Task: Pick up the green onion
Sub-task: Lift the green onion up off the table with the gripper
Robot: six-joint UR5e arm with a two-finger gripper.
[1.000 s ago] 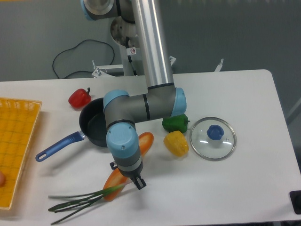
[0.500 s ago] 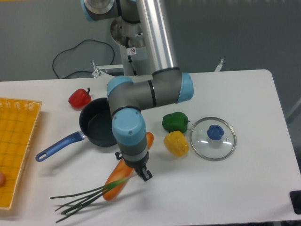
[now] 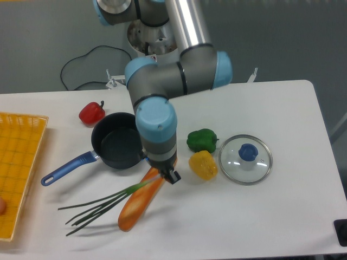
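The green onion [image 3: 105,205] is a thin stalk with several dark green leaves splayed to the lower left and a pale end pointing up right. It hangs tilted above the table, crossing over the baguette [image 3: 140,201]. My gripper [image 3: 164,174] is shut on the onion's pale end, just below the wrist. The fingertips are mostly hidden behind the wrist body.
A dark pan [image 3: 115,147] with a blue handle sits left of the arm. Beside it are a red pepper [image 3: 91,112], a green bell pepper [image 3: 202,140], a yellow pepper [image 3: 203,164] and a glass lid [image 3: 245,158]. A yellow basket [image 3: 19,162] stands at the left edge.
The gripper has risen and moved up right with the green onion held in it. The onion's leaves have lifted off the table. The baguette stays where it lay.
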